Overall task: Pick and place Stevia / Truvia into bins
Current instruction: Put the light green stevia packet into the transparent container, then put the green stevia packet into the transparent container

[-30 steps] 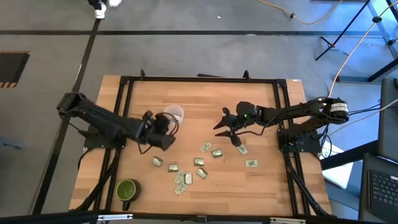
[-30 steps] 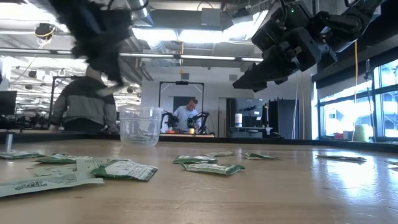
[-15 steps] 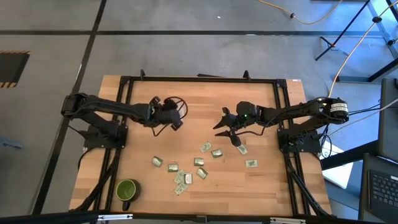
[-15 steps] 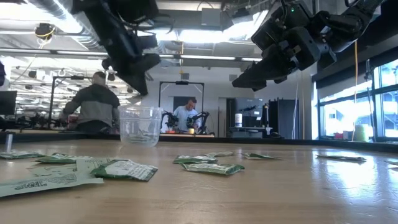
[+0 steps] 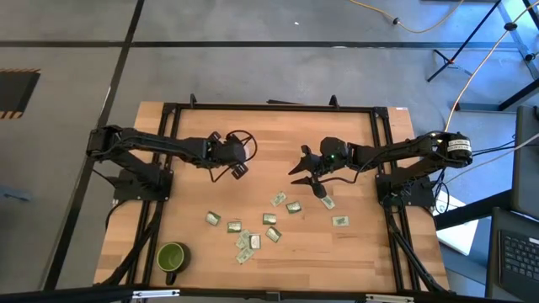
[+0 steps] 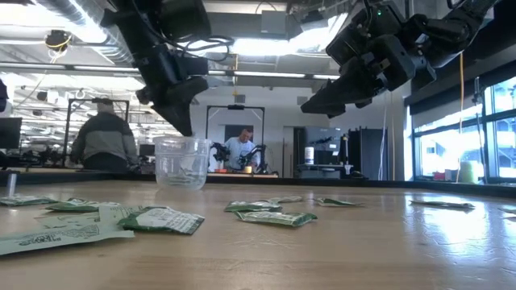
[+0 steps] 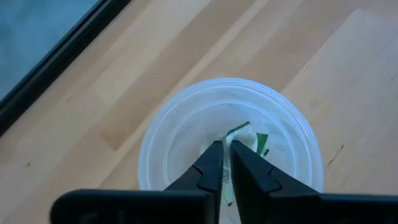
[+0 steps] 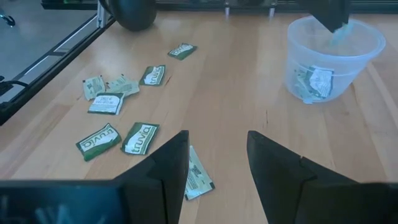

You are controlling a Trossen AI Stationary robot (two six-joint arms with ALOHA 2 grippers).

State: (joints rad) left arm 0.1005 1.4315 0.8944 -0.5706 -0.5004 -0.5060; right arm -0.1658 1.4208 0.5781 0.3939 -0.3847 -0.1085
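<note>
My left gripper [image 7: 225, 147] hangs over the clear plastic cup [image 7: 163, 140], shut on one green-and-white sachet [image 7: 247, 137]. In the low view it [image 6: 182, 113] stands just above the cup's rim [image 6: 181, 142]. A few sachets [image 8: 314, 81] lie on the cup's bottom. My right gripper [image 8: 214, 165] hovers open above the table's right half [image 5: 308, 172], over a sachet [image 8: 198, 175] lying flat. Several more sachets [image 5: 253, 229] lie flat on the wood near the table's near edge. My left gripper pinches the sachet's upper end [image 7: 236, 133] between its two fingers, coming from above and pointing down. The sachet hangs below the fingertips, lifted clear, its lower end [image 8: 341, 35] at the cup's mouth.
A green mug [image 5: 172, 257] stands near the table's near left corner. A black frame rail [image 5: 269, 108] runs around the tabletop. People stand in the room beyond the far edge [image 6: 102, 145]. Bare wood lies between the cup and my right gripper.
My left gripper has moved from the cup's near-left side toward the far edge, over the cup, and has come down toward its rim, carrying the sachet. My right arm has kept still.
</note>
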